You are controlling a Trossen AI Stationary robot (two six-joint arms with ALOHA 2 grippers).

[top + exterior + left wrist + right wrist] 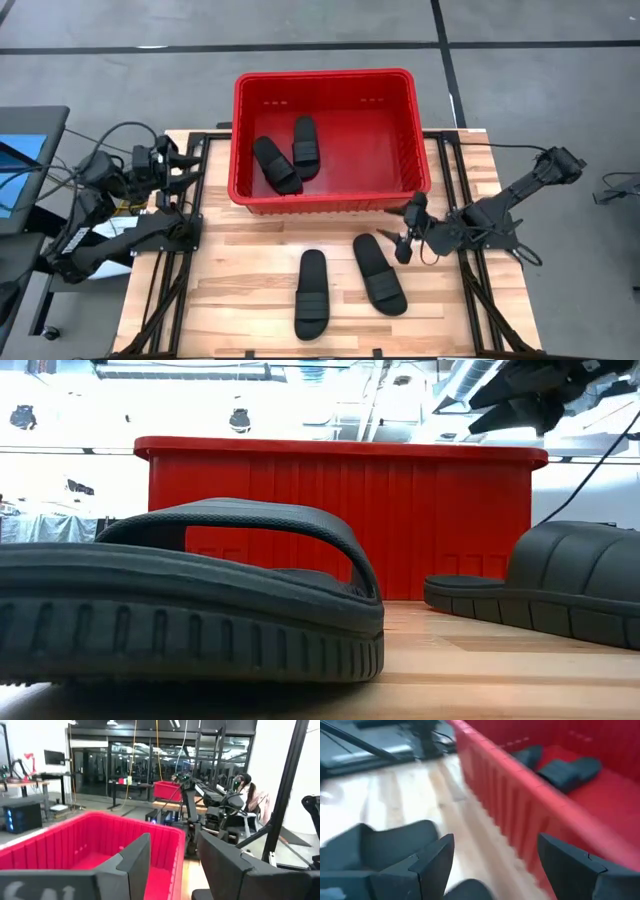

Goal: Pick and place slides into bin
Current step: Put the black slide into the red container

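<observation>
Two black slides [285, 155] lie soles down on the floor of the red bin [325, 195] at the table's far middle. Two more slides lie soles down on the table before it: one [312, 292] at the middle, one [379, 272] to its right. My right gripper [408, 233] is open and empty, just off the right slide's far end, near the bin's near right corner. In the right wrist view its fingers [437, 860] stand over the table beside the bin wall [520, 805]. My left gripper [178, 170] waits open at the table's left, beside the bin.
Black frame rails run along the table's left [165, 290] and right [480, 290] sides. Cables [110, 140] lie by the left arm. Bare wood [230, 280] shows on the left of the near half. A person [245, 787] sits in the room beyond.
</observation>
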